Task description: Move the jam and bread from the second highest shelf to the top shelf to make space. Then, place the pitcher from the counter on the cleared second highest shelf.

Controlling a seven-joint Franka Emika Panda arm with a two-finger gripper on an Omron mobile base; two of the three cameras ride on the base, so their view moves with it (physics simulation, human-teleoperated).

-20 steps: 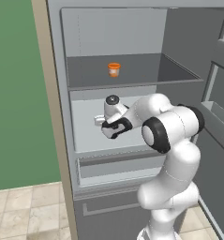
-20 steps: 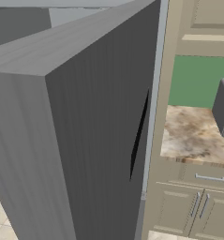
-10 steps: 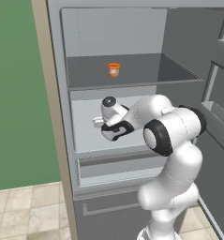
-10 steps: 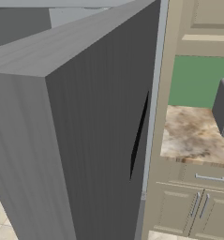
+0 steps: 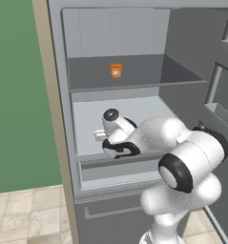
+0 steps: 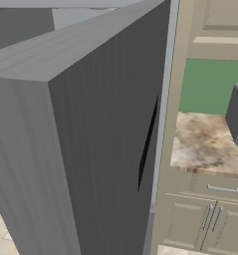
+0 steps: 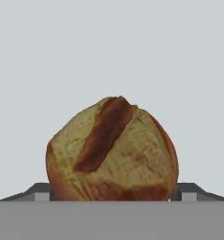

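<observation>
The jam (image 5: pixel 116 70), a small orange jar, stands on the dark grey top shelf (image 5: pixel 149 71) of the open fridge. My arm reaches onto the pale second highest shelf (image 5: pixel 139 107), and my gripper (image 5: pixel 100 136) sits low over its left front part. In the hand view the bread (image 7: pixel 112 150), a round brown loaf with a dark crust stripe, lies close between my fingertips (image 7: pixel 38 191). My gripper (image 7: pixel 112 193) is open, with one tip on each side of the loaf. The counter (image 6: pixel 205 149) is marbled tan stone. The pitcher is out of view.
The fridge door (image 5: pixel 225 95) stands open at the right. A drawer (image 5: pixel 115 169) sits under the pale shelf. The fridge's grey door stands close. A grey appliance (image 6: pixel 237 119) stands on the counter above cream cabinets (image 6: pixel 205 224).
My hand has dropped a little toward the pale shelf. The jaws have stayed open, and the jam has not moved.
</observation>
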